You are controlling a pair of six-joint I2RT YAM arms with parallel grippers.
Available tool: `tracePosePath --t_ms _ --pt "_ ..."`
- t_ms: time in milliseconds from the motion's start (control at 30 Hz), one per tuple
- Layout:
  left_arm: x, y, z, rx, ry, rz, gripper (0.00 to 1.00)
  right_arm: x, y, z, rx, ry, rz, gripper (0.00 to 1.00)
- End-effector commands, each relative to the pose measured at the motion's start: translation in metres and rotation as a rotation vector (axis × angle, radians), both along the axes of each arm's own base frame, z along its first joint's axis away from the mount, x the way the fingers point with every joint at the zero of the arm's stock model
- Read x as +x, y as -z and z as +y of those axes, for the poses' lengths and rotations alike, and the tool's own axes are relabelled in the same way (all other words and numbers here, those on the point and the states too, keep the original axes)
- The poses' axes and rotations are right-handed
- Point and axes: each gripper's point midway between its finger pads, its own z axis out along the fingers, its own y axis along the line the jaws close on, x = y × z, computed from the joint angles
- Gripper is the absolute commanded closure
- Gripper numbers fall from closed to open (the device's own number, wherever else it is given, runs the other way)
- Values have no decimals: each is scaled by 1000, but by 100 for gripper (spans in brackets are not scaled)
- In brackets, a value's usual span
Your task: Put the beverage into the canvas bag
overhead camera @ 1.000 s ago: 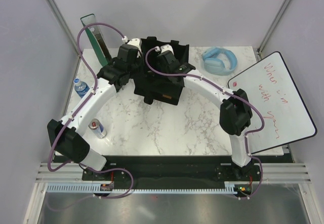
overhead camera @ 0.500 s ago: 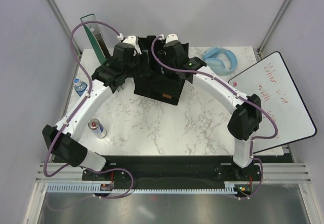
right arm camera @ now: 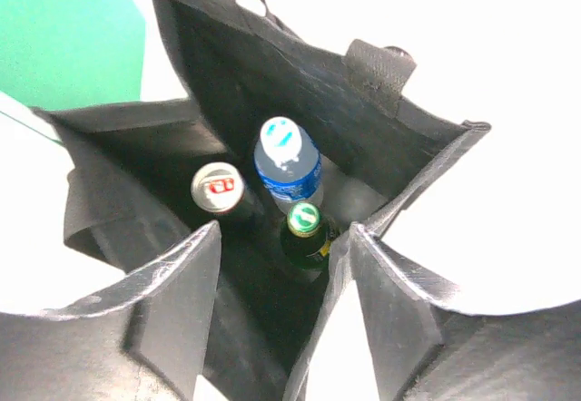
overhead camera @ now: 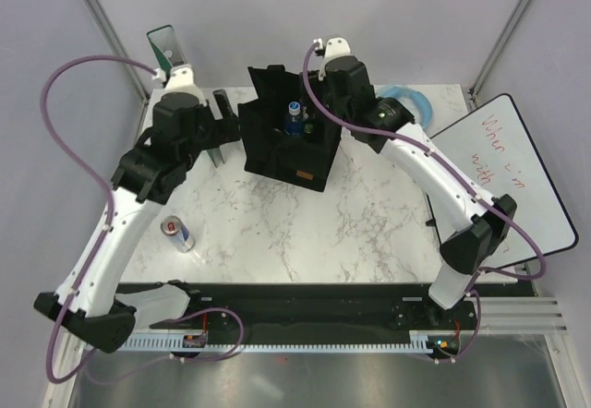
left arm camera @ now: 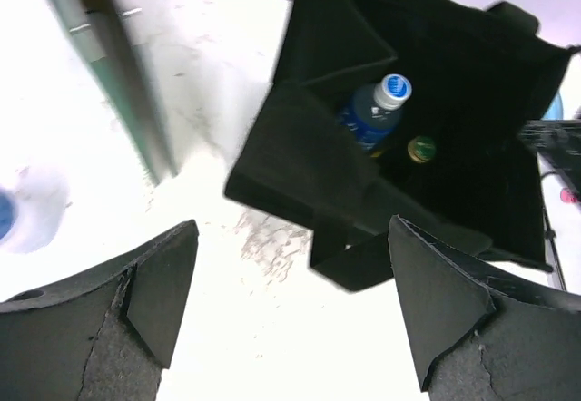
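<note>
The black canvas bag (overhead camera: pixel 277 154) stands upright at the table's back middle, its mouth open. Inside it stand a blue-labelled water bottle (right arm camera: pixel 287 161), a green bottle (right arm camera: pixel 305 229) and a silver-topped can (right arm camera: pixel 217 188). Another can (overhead camera: pixel 177 232) stands on the marble at the front left. My left gripper (overhead camera: pixel 224 124) hangs open just left of the bag, with nothing between its fingers (left arm camera: pixel 150 288). My right gripper (right arm camera: pixel 283 278) is open above the bag's right rim, which runs between its fingers, close to the right one.
A green-edged panel (overhead camera: pixel 164 43) leans at the back left, close to my left gripper. Blue headphones (overhead camera: pixel 406 99) lie at the back right behind my right arm. A whiteboard (overhead camera: pixel 503 182) with red writing overhangs the table's right edge.
Both grippers have opened and drawn back from the bag. The left arm swung out to the left, the right arm rose over the bag's right side. The bag's open mouth now shows.
</note>
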Motion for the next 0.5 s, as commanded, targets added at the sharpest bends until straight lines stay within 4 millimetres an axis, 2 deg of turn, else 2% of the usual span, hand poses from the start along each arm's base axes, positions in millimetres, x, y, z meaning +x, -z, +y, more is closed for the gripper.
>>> tracePosePath --t_ms 0,33,67,100,133,167,200,233,267,300,367,400,467 --pt "-35 0 59 -35 -204 31 8 -35 -64 -7 111 -80 -83 28" --pt "-45 8 74 -29 -250 42 8 -40 -64 -6 121 -95 -80 24" --pt "-57 25 85 -9 -288 104 8 -45 -58 -5 117 -109 -66 15" --pt "-64 34 94 -37 -345 133 8 -55 -66 -6 132 -123 -81 12" --pt "-74 54 107 -17 -408 191 8 -59 -66 -6 138 -129 -88 10" --pt "-87 65 119 -18 -458 225 8 -62 -58 -6 129 -135 -77 6" --pt "-93 75 123 -40 -498 248 9 -70 -65 -8 141 -145 -92 4" --pt "-101 95 133 -31 -558 290 9 -72 -60 -8 138 -150 -90 2" --pt "-107 101 136 -95 -627 289 11 -75 -62 -10 142 -150 -95 2" --pt "-118 114 141 -89 -668 340 13 -80 -68 -15 153 -151 -112 2" --pt "-129 131 150 -139 -790 399 13 -84 -66 -19 157 -148 -116 2" --pt "-139 138 154 -132 -833 444 14 -89 -72 -24 170 -146 -132 2" --pt "-147 142 161 -169 -937 477 14 -94 -67 -26 176 -153 -132 2"
